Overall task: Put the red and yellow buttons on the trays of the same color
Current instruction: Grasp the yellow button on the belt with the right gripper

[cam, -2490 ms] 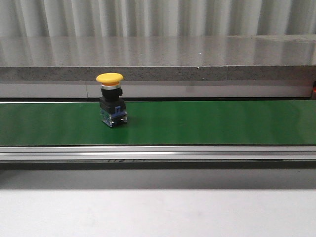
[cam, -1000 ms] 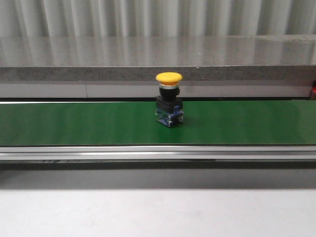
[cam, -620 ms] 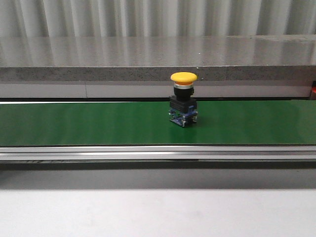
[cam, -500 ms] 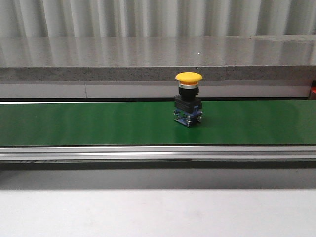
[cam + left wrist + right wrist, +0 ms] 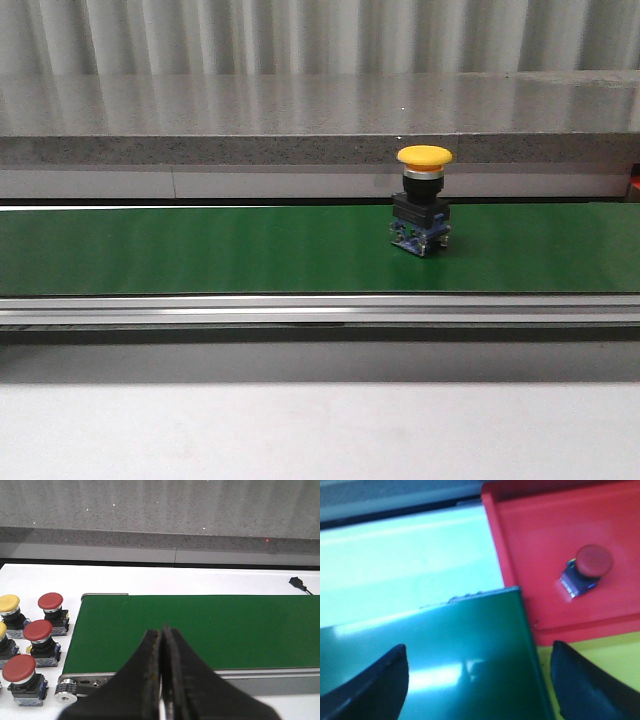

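Yellow button on belt [image 5: 422, 200]: stands upright on the green conveyor belt [image 5: 200, 250], at about 2 o'clock from the centre of the front view; yellow mushroom cap on top, black body, bluish base touching the belt surface.
Green conveyor belt: runs side to side across the front view, with a grey metal rail [image 5: 300, 310] along its near edge and a speckled stone ledge [image 5: 300, 148] behind it.
Left gripper [image 5: 162, 680]: hangs above the belt's end; its dark fingers [image 5: 150, 675] are pressed together with only a thin seam between them, nothing held.
Button stock: in the left wrist view, three red buttons [image 5: 38, 635] and two yellow ones [image 5: 10, 611] stand on the white table [image 5: 50, 580] just beside the belt's end, at 9 o'clock from the fingers.
Right gripper [image 5: 477, 680]: fingertips [image 5: 375, 685] spread wide apart over the other end of the belt, jaws released, nothing between them.
Red tray [image 5: 530, 540]: just beside the belt's end, holding one red button on tray [image 5: 587, 567] standing upright.
Yellow tray [image 5: 600, 652]: touches the red tray's edge; only a strip shows, partly behind a finger.
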Controlling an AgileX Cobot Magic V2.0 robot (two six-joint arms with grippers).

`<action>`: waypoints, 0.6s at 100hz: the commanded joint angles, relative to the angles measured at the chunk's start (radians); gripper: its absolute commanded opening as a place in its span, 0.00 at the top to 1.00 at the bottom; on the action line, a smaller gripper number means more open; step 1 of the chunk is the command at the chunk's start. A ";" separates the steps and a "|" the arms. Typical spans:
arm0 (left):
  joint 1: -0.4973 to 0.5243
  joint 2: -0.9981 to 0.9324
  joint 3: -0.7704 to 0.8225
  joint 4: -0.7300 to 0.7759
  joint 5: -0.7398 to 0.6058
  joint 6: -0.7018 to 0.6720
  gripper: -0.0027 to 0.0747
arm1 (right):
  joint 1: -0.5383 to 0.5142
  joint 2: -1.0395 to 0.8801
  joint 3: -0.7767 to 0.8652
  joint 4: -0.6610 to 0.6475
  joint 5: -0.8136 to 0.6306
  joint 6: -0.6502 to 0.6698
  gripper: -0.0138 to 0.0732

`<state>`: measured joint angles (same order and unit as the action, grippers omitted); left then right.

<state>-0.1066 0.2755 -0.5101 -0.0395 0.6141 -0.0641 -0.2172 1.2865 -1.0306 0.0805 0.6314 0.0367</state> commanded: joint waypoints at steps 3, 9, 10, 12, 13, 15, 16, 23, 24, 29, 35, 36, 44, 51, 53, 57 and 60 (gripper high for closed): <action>-0.007 0.009 -0.023 -0.001 -0.075 0.002 0.99 | 0.064 -0.108 0.045 -0.003 -0.006 -0.037 0.17; -0.007 0.009 -0.023 -0.001 -0.075 0.002 0.99 | 0.101 -0.134 0.067 -0.003 0.023 -0.059 0.17; -0.007 0.009 -0.023 -0.001 -0.075 0.002 0.99 | 0.110 -0.139 0.071 -0.003 0.030 -0.064 0.17; -0.007 0.009 -0.023 -0.001 -0.075 0.002 0.99 | 0.119 -0.146 0.076 -0.003 0.037 -0.068 0.17; -0.007 0.009 -0.023 -0.001 -0.075 0.002 0.99 | 0.127 -0.147 0.077 -0.003 0.045 -0.071 0.17; -0.007 0.009 -0.023 -0.001 -0.075 0.002 0.99 | 0.140 -0.151 0.081 -0.003 0.059 -0.077 0.17; -0.007 0.009 -0.023 -0.001 -0.075 0.002 0.99 | 0.144 -0.151 0.082 -0.003 0.062 -0.079 0.17; -0.007 0.009 -0.023 -0.001 -0.075 0.002 0.99 | 0.183 -0.153 0.085 -0.003 0.099 -0.101 0.17; -0.007 0.009 -0.023 -0.001 -0.075 0.002 0.99 | 0.190 -0.153 0.086 -0.003 0.106 -0.106 0.17; -0.007 0.009 -0.023 -0.001 -0.075 0.002 0.99 | 0.216 -0.152 0.088 -0.003 0.120 -0.117 0.17; -0.007 0.009 -0.023 -0.001 -0.075 0.002 0.99 | 0.244 -0.150 0.088 -0.003 0.124 -0.129 0.17; -0.007 0.009 -0.023 -0.001 -0.075 0.002 0.99 | 0.250 -0.150 0.088 -0.003 0.124 -0.132 0.17; -0.007 0.009 -0.023 -0.001 -0.075 0.002 0.99 | 0.288 -0.148 0.088 -0.001 0.123 -0.141 0.17; -0.007 0.009 -0.023 -0.001 -0.075 0.002 0.99 | 0.318 -0.142 0.088 -0.001 0.122 -0.142 0.17; -0.007 0.009 -0.023 -0.001 -0.075 0.002 0.99 | 0.327 -0.139 0.088 -0.001 0.120 -0.142 0.17; -0.007 0.009 -0.023 -0.001 -0.075 0.002 0.99 | 0.342 -0.128 0.088 -0.001 0.114 -0.142 0.17; -0.007 0.009 -0.023 -0.001 -0.075 0.002 0.99 | 0.352 -0.119 0.088 -0.001 0.106 -0.142 0.17</action>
<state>-0.1066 0.2755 -0.5101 -0.0395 0.6141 -0.0641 0.1079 1.1637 -0.9169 0.0805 0.7902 -0.0902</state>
